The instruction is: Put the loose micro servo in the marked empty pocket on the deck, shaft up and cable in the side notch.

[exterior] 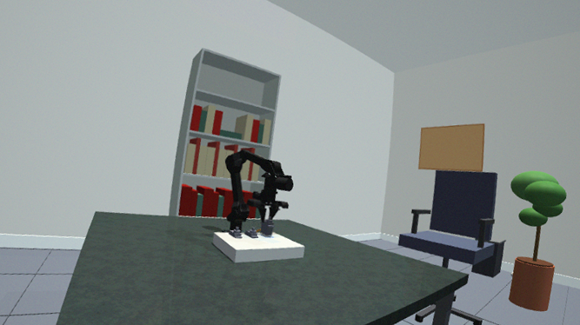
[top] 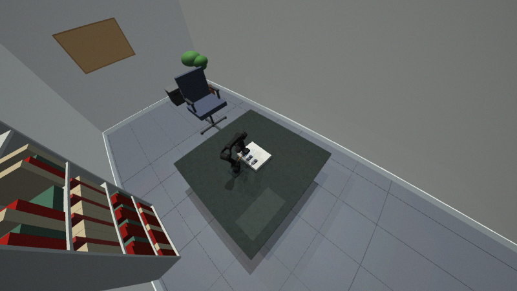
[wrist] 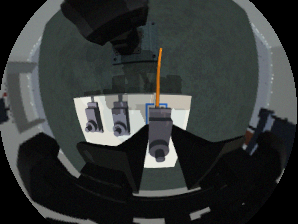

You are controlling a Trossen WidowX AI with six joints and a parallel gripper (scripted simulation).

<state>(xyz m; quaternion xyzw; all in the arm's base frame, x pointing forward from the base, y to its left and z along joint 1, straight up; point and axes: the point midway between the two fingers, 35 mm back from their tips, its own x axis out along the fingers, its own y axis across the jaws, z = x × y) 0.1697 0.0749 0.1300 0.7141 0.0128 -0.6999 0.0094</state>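
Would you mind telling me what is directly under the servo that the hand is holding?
Under the held servo the white deck shows, with a blue-marked pocket edge peeking out behind its body. The pocket itself is covered by the servo and the hand.

table (exterior: 160, 294): matt, mottled dark green | deck (exterior: 263, 252): smooth matt white | arm (exterior: 235, 177): matt black

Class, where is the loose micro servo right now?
In the wrist view, the micro servo sits gripped in the gripper, over the white deck, right of two seated servos.
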